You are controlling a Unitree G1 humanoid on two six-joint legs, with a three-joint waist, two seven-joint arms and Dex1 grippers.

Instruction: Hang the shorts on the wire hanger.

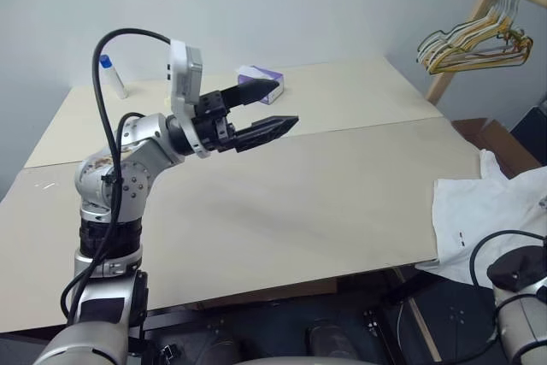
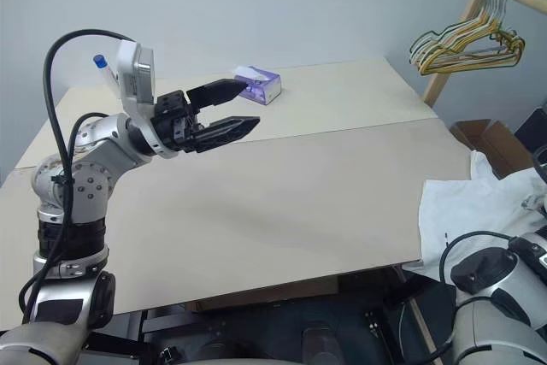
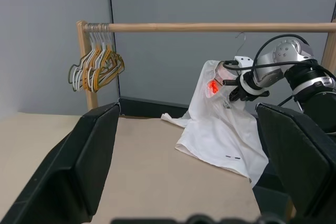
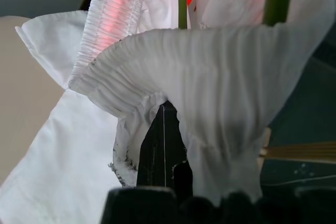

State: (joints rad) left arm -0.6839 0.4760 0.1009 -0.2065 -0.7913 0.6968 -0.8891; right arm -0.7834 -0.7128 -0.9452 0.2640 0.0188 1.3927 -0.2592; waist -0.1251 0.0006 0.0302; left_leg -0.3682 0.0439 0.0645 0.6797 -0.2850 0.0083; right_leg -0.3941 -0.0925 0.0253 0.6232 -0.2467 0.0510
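The left hand [image 1: 272, 108] hangs above the pale beige counter [image 1: 325, 203] with its two black fingers spread wide and nothing between them, pointing across toward the robot's right, well apart from the white soft cloth shorts with the gathered elastic waistband [image 1: 487, 211]. Farther right, the shorts drape over the counter's right edge, and beyond them a bunch of yellowish and pale hangers [image 1: 470, 40] hangs on a wooden rail [image 3: 210, 27]. The left wrist view gives what the head views leave out — the right hand [image 3: 231, 88] lifted beside the counter with the shorts hanging from it in a long fold, a red glow on the cloth near the waist, and a thin grey wire hook [image 3: 240, 38] rising just above. The right wrist view closes in on the grip itself — the right hand's fingers [image 4: 163, 145] are pinched shut on the bunched waistband, which folds over and around them.
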